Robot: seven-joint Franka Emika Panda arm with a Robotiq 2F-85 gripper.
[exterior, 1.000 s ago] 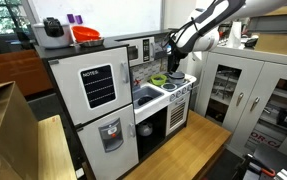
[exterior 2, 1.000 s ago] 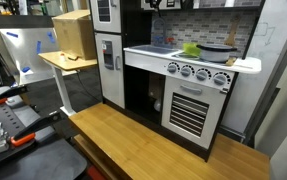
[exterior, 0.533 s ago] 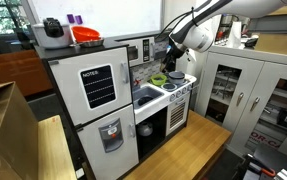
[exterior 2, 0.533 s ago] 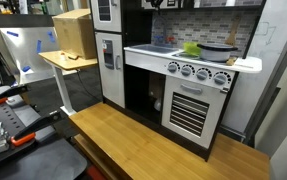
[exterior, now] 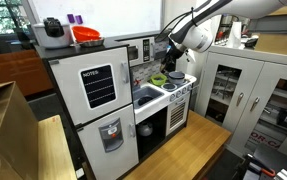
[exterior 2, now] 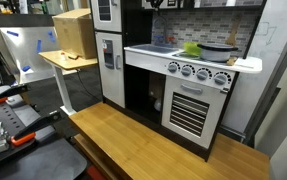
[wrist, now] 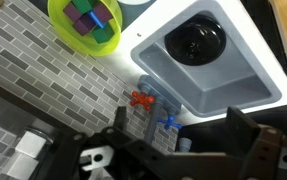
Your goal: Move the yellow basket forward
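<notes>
**One open gripper over a toy kitchen, yellow basket beside the sink**

Two dark fingers [wrist: 251, 135] of the gripper [wrist: 180, 125] stand spread wide at the bottom of the wrist view, with nothing held between them. Below them lies a grey moulded sink [wrist: 208, 55], a rounded rectangle with a dark round bowl in it. The yellow basket [wrist: 85, 22] sits just beside the sink's corner. It is a smooth, round lime bowl cut off by the top edge of the view, holding purple, green and blue blocks. A small red tap [wrist: 140, 99] and a blue tap [wrist: 170, 121] stand against a wall of grey brick pattern [wrist: 43, 90].

In an exterior view the basket [exterior 2: 191, 49] rests on the white counter [exterior 2: 148, 52], between the sink side and a dark pan [exterior 2: 218, 47]. A stove burner lies between it and the front edge, above a row of round knobs [exterior 2: 198, 72]. In an exterior view the white fridge door [exterior: 96, 85] has a dark panel headed "NOTES".
</notes>
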